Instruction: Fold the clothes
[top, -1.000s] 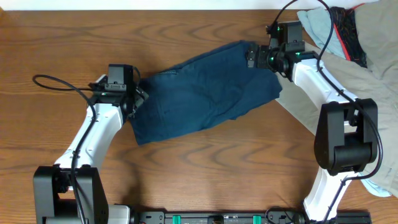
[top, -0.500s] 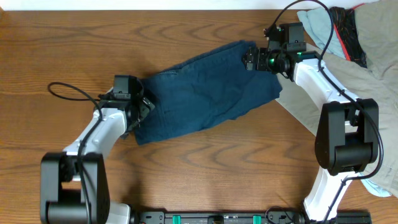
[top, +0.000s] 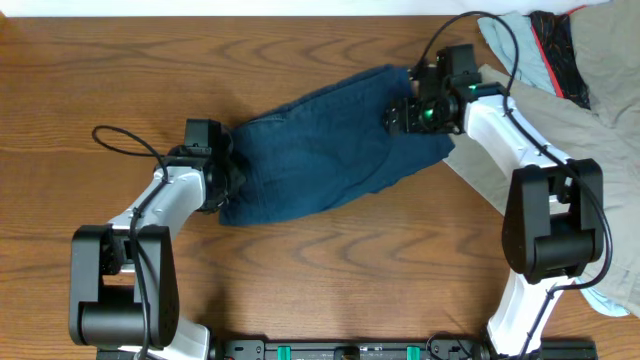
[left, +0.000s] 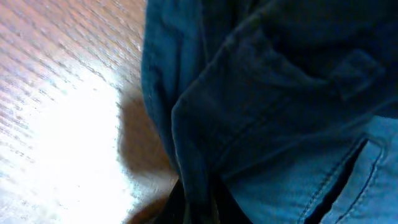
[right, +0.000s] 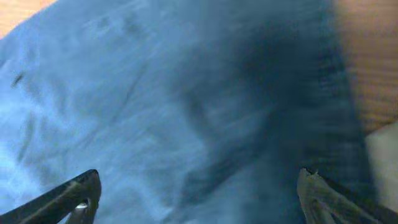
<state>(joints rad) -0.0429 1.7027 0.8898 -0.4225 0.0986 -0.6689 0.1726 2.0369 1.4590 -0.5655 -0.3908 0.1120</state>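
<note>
shorts (top: 320, 150) lie flat, diagonal across table (top: 330, 280), one end by each arm. we judge the cloth denim-like: soft, limp, some weight, not slippery. lifted at single point it should sag and drag, so we'd take hem or waistband corners at both ends. left gripper (top: 226, 180) pressed together, pinching fold of shorts at their left edge. right gripper (right: 199, 180) spread wide over cloth at upper right end, holding nothing; can't tell if fingers (right: 74, 194) touch.

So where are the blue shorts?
In the overhead view the blue shorts lie in the middle of the table, between the left gripper and the right gripper.
</note>
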